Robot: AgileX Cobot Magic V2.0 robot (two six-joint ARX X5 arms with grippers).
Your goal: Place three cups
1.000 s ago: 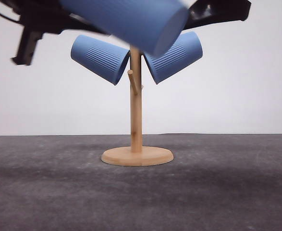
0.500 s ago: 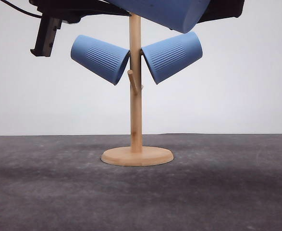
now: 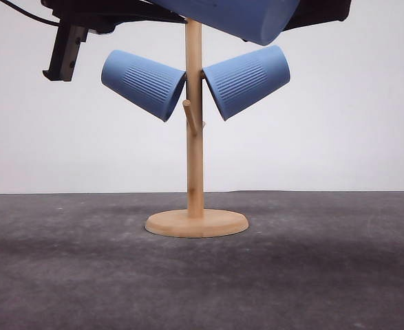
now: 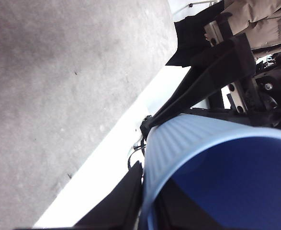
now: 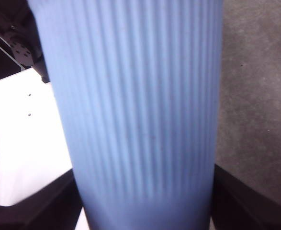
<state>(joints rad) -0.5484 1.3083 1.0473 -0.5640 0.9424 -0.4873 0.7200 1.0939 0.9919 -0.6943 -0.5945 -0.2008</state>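
cups: two (image 3: 144, 83) (image 3: 247, 80) on stand (image 3: 195, 165); third (image 3: 239, 17) seemingly grasped by both end effectors.

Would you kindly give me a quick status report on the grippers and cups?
Third ribbed light-blue plastic cup held aloft above wooden peg stand; both grippers alongside it, grip unclear. Two matching cups hang, left and right. Front peg free.

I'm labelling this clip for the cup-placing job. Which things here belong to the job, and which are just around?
Part of the job:
- left cup, hung on the stand
- right cup, hung on the stand
- third cup, held up near the top of the stand
- right hand, around the third cup
- left hand, at that cup's rim

Just around:
- wooden peg stand
- grey table
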